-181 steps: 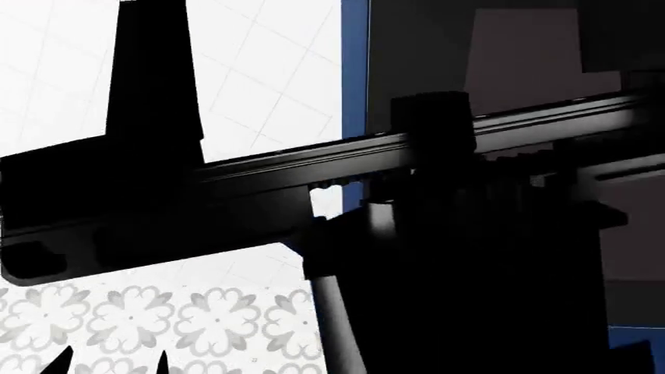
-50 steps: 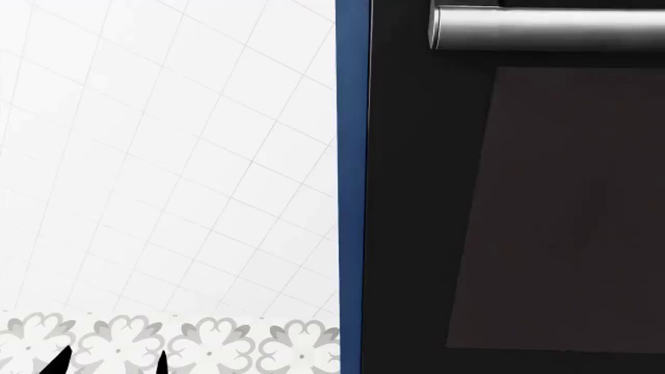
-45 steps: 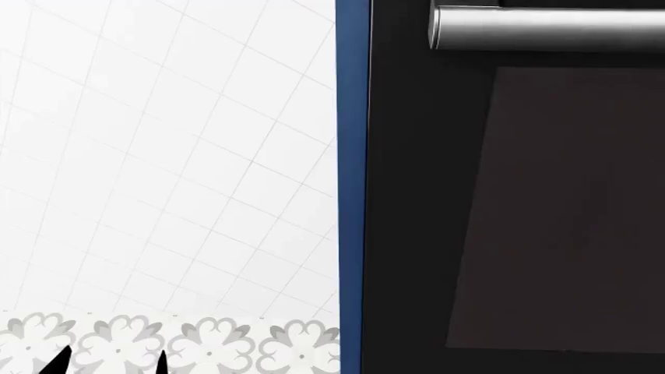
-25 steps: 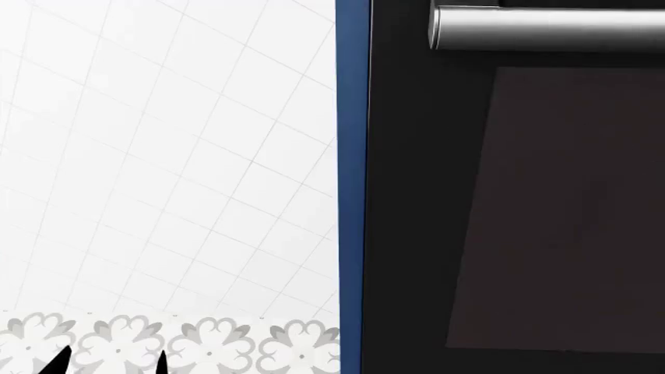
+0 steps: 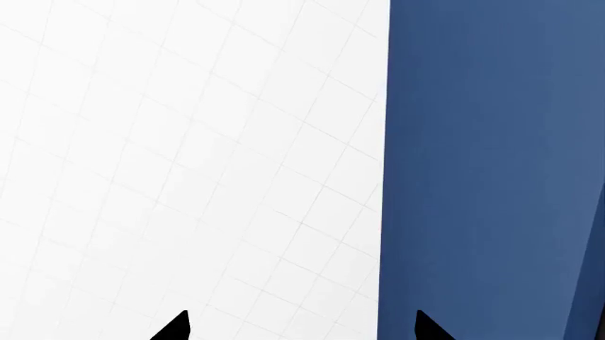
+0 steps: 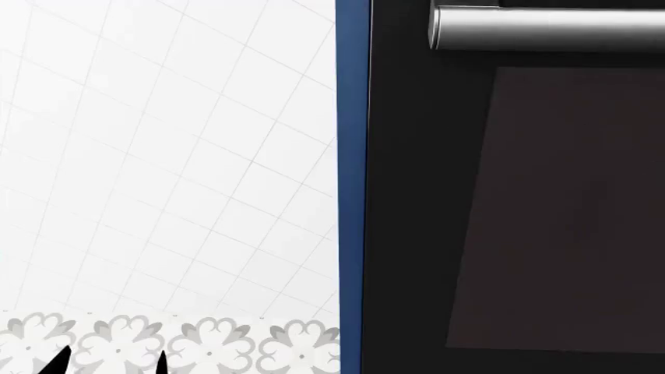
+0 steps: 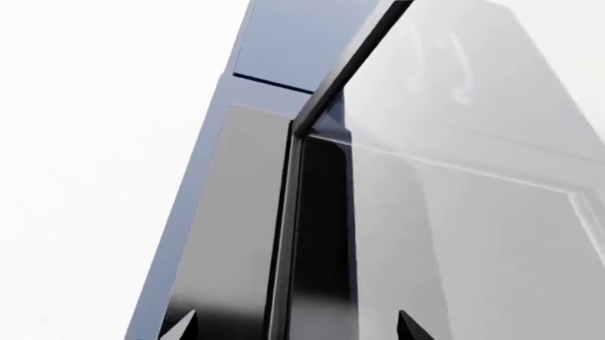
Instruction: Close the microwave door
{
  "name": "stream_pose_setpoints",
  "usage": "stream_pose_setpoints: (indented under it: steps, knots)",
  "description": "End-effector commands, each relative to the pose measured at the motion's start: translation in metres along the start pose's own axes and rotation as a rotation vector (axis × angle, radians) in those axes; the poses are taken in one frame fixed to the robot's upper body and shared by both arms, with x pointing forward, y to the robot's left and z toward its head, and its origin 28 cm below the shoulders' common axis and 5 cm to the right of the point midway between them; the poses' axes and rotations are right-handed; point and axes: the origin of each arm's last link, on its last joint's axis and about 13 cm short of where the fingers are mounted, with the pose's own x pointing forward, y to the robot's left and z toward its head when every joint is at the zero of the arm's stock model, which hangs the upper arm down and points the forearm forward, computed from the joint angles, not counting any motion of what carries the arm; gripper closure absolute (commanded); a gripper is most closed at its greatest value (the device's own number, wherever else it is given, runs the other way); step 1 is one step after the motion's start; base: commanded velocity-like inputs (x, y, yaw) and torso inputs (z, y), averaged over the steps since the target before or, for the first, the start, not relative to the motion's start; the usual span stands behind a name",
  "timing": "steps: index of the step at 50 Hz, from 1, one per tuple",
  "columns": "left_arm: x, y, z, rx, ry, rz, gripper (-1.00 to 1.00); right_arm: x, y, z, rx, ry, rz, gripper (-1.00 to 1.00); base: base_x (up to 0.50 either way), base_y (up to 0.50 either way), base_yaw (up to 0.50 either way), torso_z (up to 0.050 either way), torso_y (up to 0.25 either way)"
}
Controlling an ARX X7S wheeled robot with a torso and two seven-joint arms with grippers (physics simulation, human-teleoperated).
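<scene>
The right wrist view looks close along a glossy dark door edge (image 7: 319, 227) with a grey reflective panel (image 7: 454, 234) beside it, which I take for the microwave door. Whether it is closed cannot be told from here. My right gripper (image 7: 295, 327) is open, and that dark edge shows between its two fingertips, beyond them. My left gripper (image 5: 300, 327) is open with nothing in it, facing a white tiled wall (image 5: 189, 156) and a blue panel (image 5: 482, 170). Its black fingertips (image 6: 59, 361) show at the bottom left of the head view.
A black appliance front (image 6: 416, 195) with a silver bar handle (image 6: 546, 28) and a dark window (image 6: 566, 210) fills the right of the head view. A blue cabinet edge (image 6: 353, 187) borders it. White wall tiles (image 6: 167, 156) and patterned floor tiles (image 6: 208, 343) lie to the left.
A dark arm that crossed the head view 3.6 s ago is gone from it. Over the last second nothing has visibly moved.
</scene>
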Motion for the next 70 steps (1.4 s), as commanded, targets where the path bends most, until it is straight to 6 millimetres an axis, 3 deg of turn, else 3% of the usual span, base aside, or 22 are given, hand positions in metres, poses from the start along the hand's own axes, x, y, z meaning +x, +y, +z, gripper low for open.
stream_pose_setpoints:
  steps: [1,24,37,70]
  knots:
    - [0.000,0.000,0.000,-0.001,0.000,0.000,-1.00,0.008,-0.004,-0.008,-0.025,0.021,-0.034,-1.00,0.00,0.00,0.00,0.000,0.000]
    - [0.001,0.001,0.000,-0.003,-0.003,0.002,-1.00,0.035,0.005,-0.017,-0.015,0.033,-0.043,-1.00,0.00,0.00,0.00,0.000,0.000]
    - [0.001,0.001,0.000,-0.003,-0.003,0.004,-1.00,0.046,-0.004,-0.029,0.091,0.137,-0.090,-1.00,0.00,0.00,0.00,0.000,0.000]
    - [0.000,0.001,-0.001,-0.001,-0.004,0.005,-1.00,0.068,-0.007,-0.043,0.081,0.234,-0.127,-1.00,0.00,0.00,0.00,0.000,0.000]
